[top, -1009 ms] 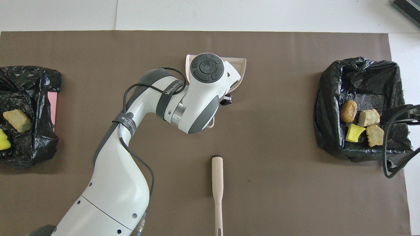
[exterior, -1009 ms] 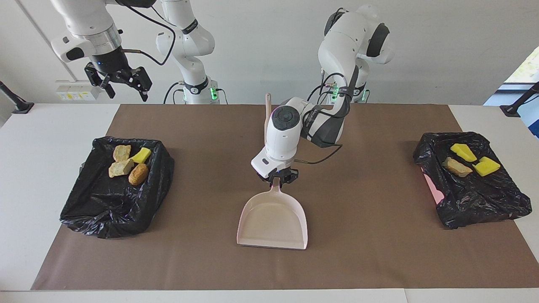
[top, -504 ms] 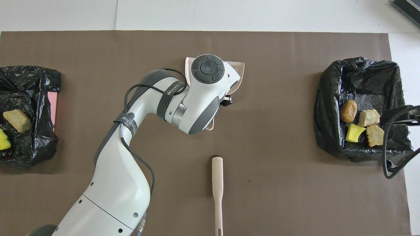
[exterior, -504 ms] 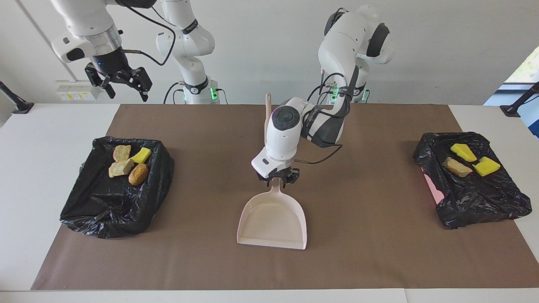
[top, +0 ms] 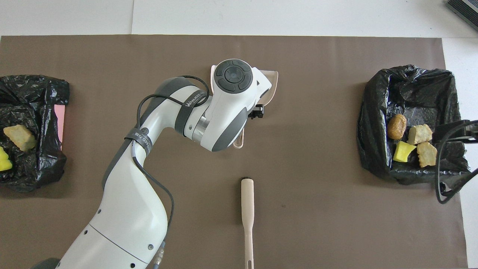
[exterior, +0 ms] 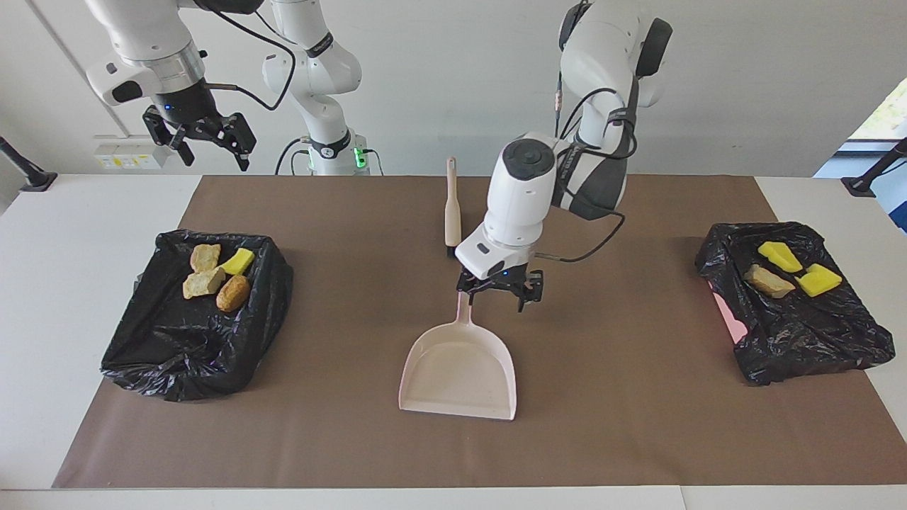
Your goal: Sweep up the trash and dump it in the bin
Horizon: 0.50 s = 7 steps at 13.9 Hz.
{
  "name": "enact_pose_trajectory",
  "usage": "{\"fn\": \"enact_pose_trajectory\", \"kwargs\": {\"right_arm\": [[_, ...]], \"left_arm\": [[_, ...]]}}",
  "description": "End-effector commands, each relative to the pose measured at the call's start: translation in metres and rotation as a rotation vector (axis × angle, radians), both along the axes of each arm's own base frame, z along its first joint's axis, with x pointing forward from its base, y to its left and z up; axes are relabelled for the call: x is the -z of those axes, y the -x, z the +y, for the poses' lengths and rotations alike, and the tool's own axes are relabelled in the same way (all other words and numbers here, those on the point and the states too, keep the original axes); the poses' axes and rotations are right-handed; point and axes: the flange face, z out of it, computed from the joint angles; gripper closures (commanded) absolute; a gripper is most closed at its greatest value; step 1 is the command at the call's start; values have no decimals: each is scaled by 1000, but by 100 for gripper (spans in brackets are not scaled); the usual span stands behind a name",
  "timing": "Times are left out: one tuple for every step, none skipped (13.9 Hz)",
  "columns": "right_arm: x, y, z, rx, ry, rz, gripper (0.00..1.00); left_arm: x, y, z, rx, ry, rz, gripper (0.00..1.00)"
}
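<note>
- My left gripper [exterior: 499, 289] hung well above the surface [exterior: 623, 397], over the handle end of the pale pink dustpan [exterior: 459, 372], with its fingers [exterior: 525, 292] spread wide and nothing between them.
- In the overhead view my left arm's wrist covered most of that dustpan [top: 272, 80], so only the pan's edge and the loop at the handle's tip showed.
- The dustpan lay flat on the brown mat [exterior: 354, 212], its open mouth pointing away from me.
- A pale brush [exterior: 451, 205] lay on the mat nearer to me than the dustpan, apart from it; the overhead view showed that brush [top: 247, 209] lengthwise, with its thin handle toward me.
- The trash [exterior: 216, 275] sat in a black-bagged bin [exterior: 191, 340] toward my right arm's end of the surface: three brown lumps and one yellow chunk.
- More trash, two yellow pieces [exterior: 797, 268] and a tan one, rested on a second black bag [exterior: 801, 333] toward my left arm's end.
- My right gripper [exterior: 205, 145] waited high in the air, nearer my own edge than the bin, fingers spread, holding nothing.
</note>
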Motion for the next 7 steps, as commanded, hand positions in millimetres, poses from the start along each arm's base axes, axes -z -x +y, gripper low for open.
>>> {"fn": "enact_pose_trajectory", "kwargs": {"right_arm": [[1, 6, -2, -34, -17, -13, 0], [1, 6, -2, -34, -17, -13, 0], [1, 6, -2, -34, -17, -13, 0], [1, 6, -2, -34, -17, -12, 0], [1, 6, -2, -34, -16, -11, 0], [1, 6, -2, -36, -17, -11, 0], [1, 6, -2, -39, -17, -11, 0]], "left_arm": [[-45, 34, 82, 72, -15, -2, 0], [-61, 39, 110, 78, -19, 2, 0], [-79, 46, 130, 83, -26, 16, 0], [-95, 53, 151, 61, -32, 38, 0], [-110, 61, 165, 44, -33, 48, 0], [-128, 70, 181, 26, -29, 43, 0], [-142, 76, 200, 3, -27, 39, 0]]}}
